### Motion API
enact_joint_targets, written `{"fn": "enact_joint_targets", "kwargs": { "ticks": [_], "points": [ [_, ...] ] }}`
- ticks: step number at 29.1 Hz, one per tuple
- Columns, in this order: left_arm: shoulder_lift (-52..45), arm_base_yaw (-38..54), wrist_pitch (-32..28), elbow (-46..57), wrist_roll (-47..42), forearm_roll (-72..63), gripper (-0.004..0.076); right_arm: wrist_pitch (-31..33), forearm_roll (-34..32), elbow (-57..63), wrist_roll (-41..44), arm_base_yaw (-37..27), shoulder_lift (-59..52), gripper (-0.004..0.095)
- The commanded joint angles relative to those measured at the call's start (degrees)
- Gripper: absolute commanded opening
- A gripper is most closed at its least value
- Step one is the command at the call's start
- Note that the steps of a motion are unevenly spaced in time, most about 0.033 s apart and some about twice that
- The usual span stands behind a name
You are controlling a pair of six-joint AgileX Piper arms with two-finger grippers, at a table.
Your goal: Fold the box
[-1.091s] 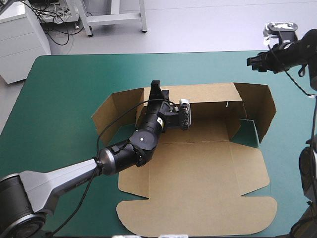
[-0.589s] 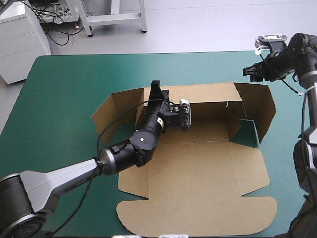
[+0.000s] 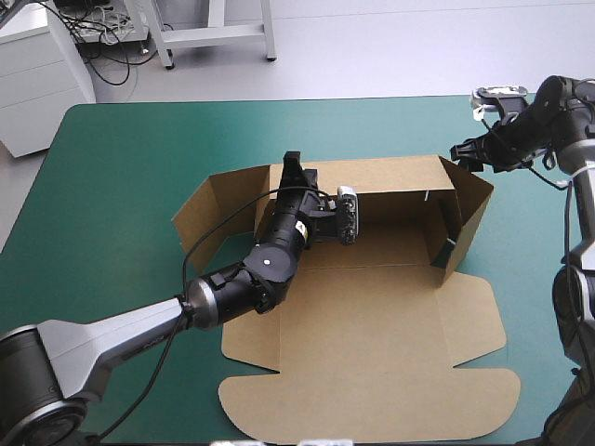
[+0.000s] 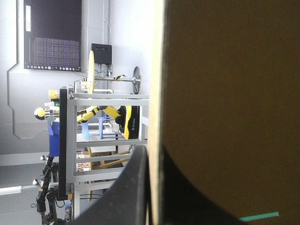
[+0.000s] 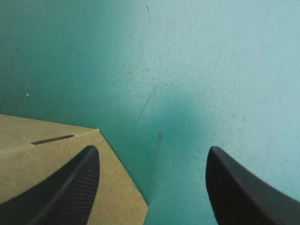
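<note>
The brown box (image 3: 372, 325) lies open on the teal-green cover, its back wall (image 3: 390, 177) raised. My left gripper (image 3: 294, 165) is at that wall's left end, shut on its top edge. The left wrist view shows the board (image 4: 225, 93) edge-on between the fingers of the left gripper (image 4: 157, 159). The right side flap (image 3: 469, 209) stands upright, swung inward. My right gripper (image 3: 462, 152) is open at the flap's far top corner. In the right wrist view one corner of the flap (image 5: 42, 159) lies under one finger of the right gripper (image 5: 152, 150), with bare cover between the fingers.
The left side flap (image 3: 209, 209) stands splayed outward. The lid panel (image 3: 372, 409) lies flat toward the table's near edge. Bare teal-green cover (image 3: 139, 158) stretches to the left and far side of the box.
My right gripper has come down and in toward the box. The right side flap has swung from splayed outward to upright and inward. The left arm has not moved.
</note>
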Motion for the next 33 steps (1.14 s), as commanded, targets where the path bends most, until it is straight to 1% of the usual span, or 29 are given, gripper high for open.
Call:
{"fn": "enact_joint_targets", "kwargs": {
  "ticks": [1, 5, 11, 15, 20, 23, 26, 30, 33],
  "points": [
    [-2.3, -0.5, 0.7, -1.4, -1.5, 1.6, -0.0032, 0.2, 1.4, 1.6, -1.2, -0.2, -6.0, 0.0600],
    [-2.3, -0.5, 0.8, -1.4, -1.5, 1.6, -0.0032, -2.3, 1.8, 7.2, -2.5, -0.2, -10.5, 0.0590],
    [-2.3, -0.5, 1.2, -1.4, -1.5, 1.6, -0.0032, -8.5, 3.8, 16.6, -5.3, -0.2, -17.2, 0.0585],
    [-2.3, -0.5, 1.4, -1.4, -1.5, 1.6, -0.0032, -12.8, 6.1, 23.1, -9.0, -0.2, -21.4, 0.0585],
    [-2.3, -0.5, 1.4, -1.4, -1.5, 1.6, -0.0032, -16.0, 8.6, 29.9, -15.0, -0.2, -24.8, 0.0584],
    [-2.3, -0.5, 1.4, -1.4, -1.5, 1.6, -0.0032, -16.2, 10.6, 33.3, -20.7, -0.2, -26.1, 0.0576],
    [-2.3, -0.5, 1.4, -1.4, -1.5, 1.6, -0.0032, -13.9, 11.3, 35.2, -25.7, -0.2, -26.5, 0.0576],
    [-2.3, -0.5, 1.4, -1.4, -1.5, 1.6, -0.0032, -12.5, 14.5, 37.1, -34.6, -0.2, -26.5, 0.0576],
    [-2.3, -0.5, 1.4, -1.4, -1.5, 1.6, -0.0032, -11.8, 16.1, 37.3, -36.9, -0.2, -26.5, 0.0576]
  ]
}}
